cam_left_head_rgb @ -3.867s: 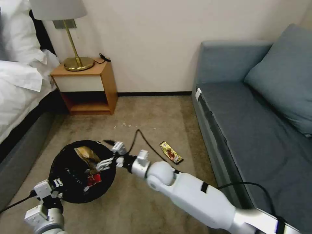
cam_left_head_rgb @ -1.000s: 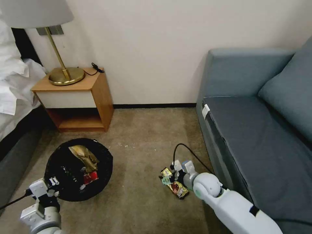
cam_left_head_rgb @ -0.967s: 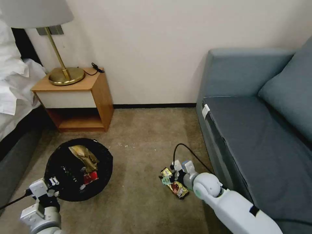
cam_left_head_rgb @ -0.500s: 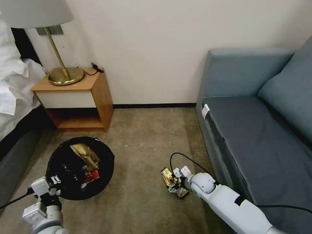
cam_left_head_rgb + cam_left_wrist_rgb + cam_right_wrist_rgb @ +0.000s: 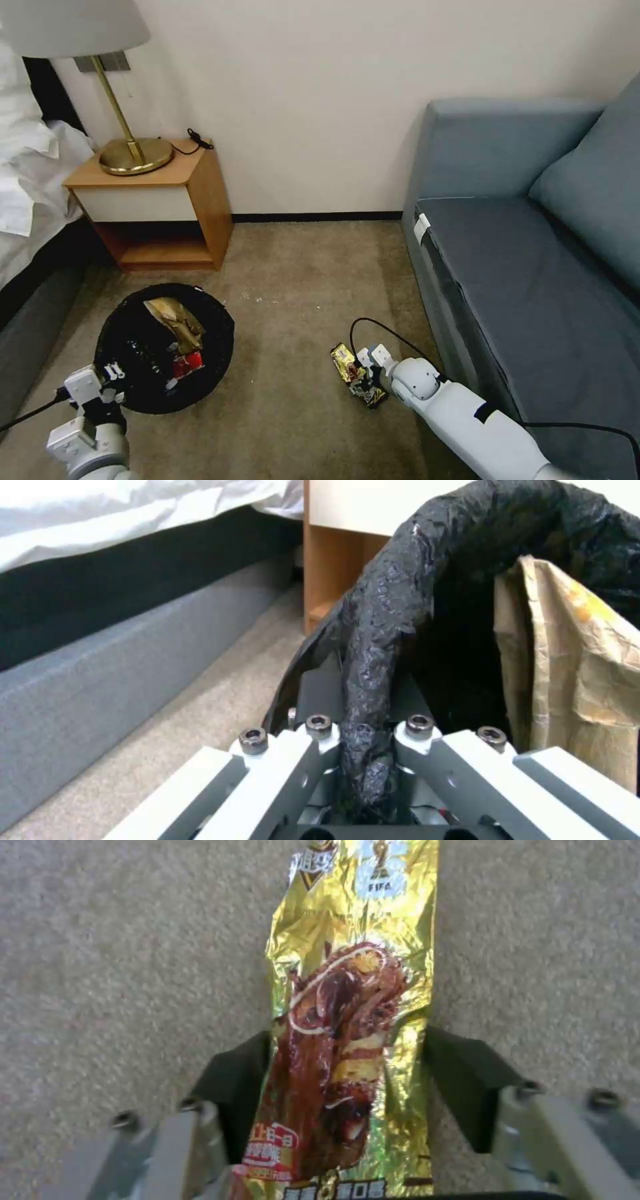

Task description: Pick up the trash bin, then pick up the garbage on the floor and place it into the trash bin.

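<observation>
Trash bin (image 5: 127, 373), round and lined with a black bag, sits on the beige carpet (image 5: 293, 293) at the lower left of the head view. Inside it lie a crumpled brown paper bag (image 5: 175, 321) and a red-and-white snack packet (image 5: 187, 365). At the frame's bottom left corner the left gripper (image 5: 110, 381) meets the bin's near rim; the left wrist view shows its fingers (image 5: 280, 760) closed on a fold of the black liner (image 5: 373, 690), with the brown paper bag rising just beside it.

Above the bin, in the upper left, a wooden nightstand (image 5: 193, 200) carries a brass lamp (image 5: 130, 150), and white bedding (image 5: 27, 173) hangs at the far left edge.

Toward the lower middle of the head view, well apart from the bin, a yellow-brown candy wrapper (image 5: 347, 363) lies flat on the carpet. The right gripper (image 5: 365, 383) is down at the wrapper's near end, the white arm running off to the bottom right corner. In the right wrist view the gold wrapper (image 5: 347, 1005) stretches away between the two dark finger pads (image 5: 467, 1075), which stand on either side of it. The pads lie close against its edges, spread as wide as the packet, and I cannot tell whether they are already squeezing it.

A grey-blue sofa (image 5: 533, 253) takes up the right side of the head view, just beside the right arm.
</observation>
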